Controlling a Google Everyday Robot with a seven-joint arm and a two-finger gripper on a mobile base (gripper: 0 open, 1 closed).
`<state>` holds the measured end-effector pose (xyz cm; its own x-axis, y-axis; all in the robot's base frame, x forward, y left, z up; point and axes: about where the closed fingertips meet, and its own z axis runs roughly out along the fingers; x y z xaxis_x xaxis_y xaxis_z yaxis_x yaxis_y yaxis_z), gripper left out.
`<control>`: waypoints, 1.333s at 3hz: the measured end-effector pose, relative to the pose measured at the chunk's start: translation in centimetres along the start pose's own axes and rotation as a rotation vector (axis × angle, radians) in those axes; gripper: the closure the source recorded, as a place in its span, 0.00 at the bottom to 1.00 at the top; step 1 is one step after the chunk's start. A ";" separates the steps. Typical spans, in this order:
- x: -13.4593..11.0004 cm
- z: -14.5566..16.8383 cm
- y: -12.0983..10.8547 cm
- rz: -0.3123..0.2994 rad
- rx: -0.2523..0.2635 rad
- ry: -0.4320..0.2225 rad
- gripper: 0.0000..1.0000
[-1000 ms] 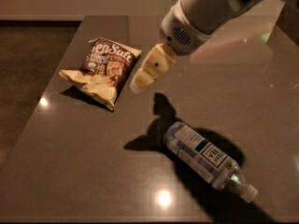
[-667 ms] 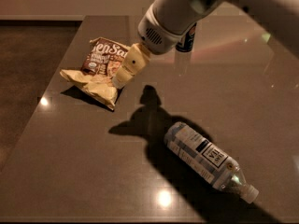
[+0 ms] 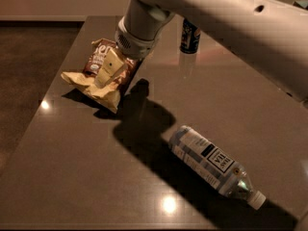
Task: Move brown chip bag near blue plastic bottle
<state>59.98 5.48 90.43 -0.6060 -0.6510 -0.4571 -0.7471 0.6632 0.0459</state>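
The brown chip bag (image 3: pixel 82 79) lies on the dark table (image 3: pixel 82 172) at the back left, brown top towards the far edge, cream part towards me. My gripper (image 3: pixel 108 76) reaches down from the upper right and sits right over the middle of the bag, covering part of it. The blue plastic bottle (image 3: pixel 207 160) lies on its side at the front right, white cap pointing to the lower right, well apart from the bag.
A small dark blue can (image 3: pixel 190 35) stands at the back of the table, right of my arm. The arm's shadow falls between bag and bottle. The table's left edge runs close to the bag, floor beyond.
My gripper has moved left and down from beside the bag to directly over it. The bag and the bottle have not moved.
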 end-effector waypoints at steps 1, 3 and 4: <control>-0.8 1.8 0.1 0.052 0.017 0.015 0.00; -1.2 5.3 2.3 0.065 -0.027 0.079 0.25; -1.1 5.4 3.2 0.035 -0.033 0.087 0.48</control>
<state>59.73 10.32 86.33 -0.6519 -0.6586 -0.3758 -0.7330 0.6742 0.0900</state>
